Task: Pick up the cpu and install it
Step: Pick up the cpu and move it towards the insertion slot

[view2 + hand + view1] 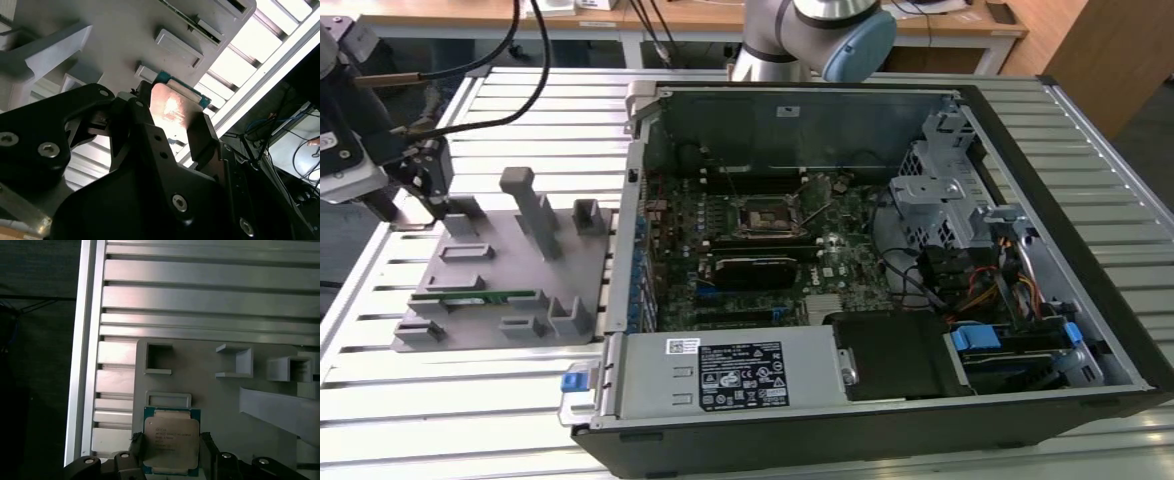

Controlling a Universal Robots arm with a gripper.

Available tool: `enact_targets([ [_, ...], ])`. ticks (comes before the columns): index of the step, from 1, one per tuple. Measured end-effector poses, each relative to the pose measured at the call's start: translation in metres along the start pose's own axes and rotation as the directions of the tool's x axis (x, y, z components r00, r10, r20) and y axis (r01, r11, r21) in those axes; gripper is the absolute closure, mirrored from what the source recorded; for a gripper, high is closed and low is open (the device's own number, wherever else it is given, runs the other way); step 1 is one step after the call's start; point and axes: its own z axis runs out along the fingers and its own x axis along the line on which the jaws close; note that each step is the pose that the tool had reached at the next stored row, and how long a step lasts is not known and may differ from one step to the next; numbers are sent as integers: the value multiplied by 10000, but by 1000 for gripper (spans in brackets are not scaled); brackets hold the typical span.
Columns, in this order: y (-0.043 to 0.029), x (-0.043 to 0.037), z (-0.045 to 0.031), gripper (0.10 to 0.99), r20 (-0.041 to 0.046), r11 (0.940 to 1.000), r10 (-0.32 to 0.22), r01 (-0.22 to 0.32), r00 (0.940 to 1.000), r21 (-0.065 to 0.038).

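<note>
1. Location. In the exterior view, the gripper stood over the far corner of the grey fixture tray, at the exterior view's left. This was well apart from the open computer case and its motherboard socket.
2. Task item. In the first wrist view, the cpu was held in the air between the fingers, appearing just beside a shallow rectangular frame. Its silvery lid faced up and a thin green rim showed around it.
3. End effector. The fingers stood wide apart and sat against two opposite side edges of the cpu, so it appeared clamped between them. The second wrist view agreed with this. The chip had left the tray surface.
4. Handling judgement. The item was judged light and rigid. Its metal lid was judged smooth and likely slippery, so a loose pinch could let it twist or drop. The underside contacts, which were not visible, were judged fragile. So were the socket pins, which would tolerate no sideways scraping or tilt.
5. Grip point judgement. Opposite side edges of the green board were judged the correct place to hold, centred along each edge so the chip hangs level. The hold observed matched this, with modest force sufficient.
6. Other items. A green memory stick lay in a tray slot nearer the camera, clear of the gripper.
</note>
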Motion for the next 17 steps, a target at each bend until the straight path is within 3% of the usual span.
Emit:
enact_targets([
  [3,3,1,-42,553,1,10000,-1,1,10000,-56],
  [17,28,2,-177,553,1,10000,-2,2,10000,-58],
])
